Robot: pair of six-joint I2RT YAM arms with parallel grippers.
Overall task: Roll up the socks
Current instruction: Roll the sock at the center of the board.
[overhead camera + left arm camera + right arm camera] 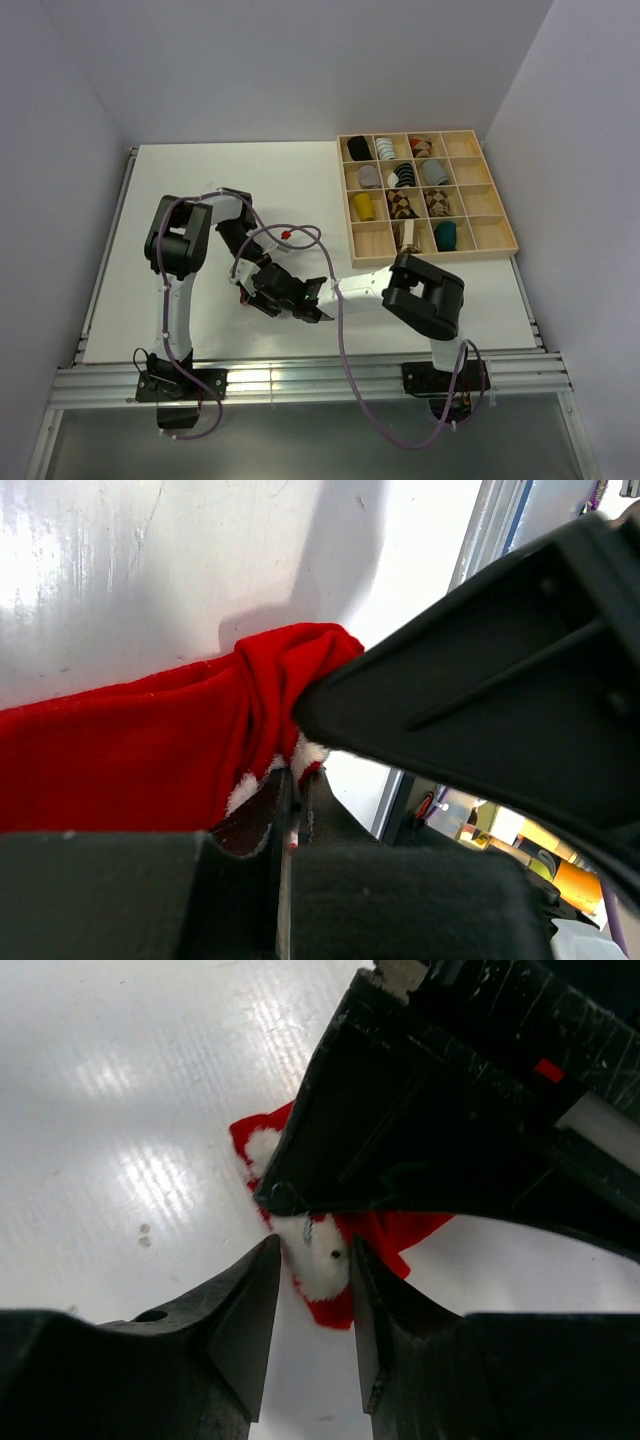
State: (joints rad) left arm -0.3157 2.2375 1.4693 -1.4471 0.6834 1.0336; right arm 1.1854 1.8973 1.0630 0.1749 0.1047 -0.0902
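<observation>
Two fingers of the right gripper [315,1245] fill the bottom of the right wrist view, standing about half apart, neither wide nor pinched together. Between them lies the end of the red sock [325,1280], red cloth with fluffy white patches, on the white table [120,1110]. The cloth reaches the finger on the view's right; whether either pad presses it I cannot tell. The left gripper [290,1195] slants in from the upper right, its black tip on the fabric just beyond the right gripper's fingertips. Its housing carries a small red patch and a pale strip; no lettering can be read there.

In the left wrist view the left gripper [293,795] is closed tight, its two pads meeting at bottom centre with a fold of red-and-white cloth nipped in the seam. The red sock [130,760] stretches to the left along the table, bunched where it enters the pads. One finger [470,680] of the right gripper slants in from the right, its tip against that bunch.

In the top view both arms meet near the middle of the table [200,180], and their black wrists cover the sock. A wooden tray [490,232] of square compartments sits at the far right, well apart from the grippers, with rolled bundles [400,205] in several cells.
</observation>
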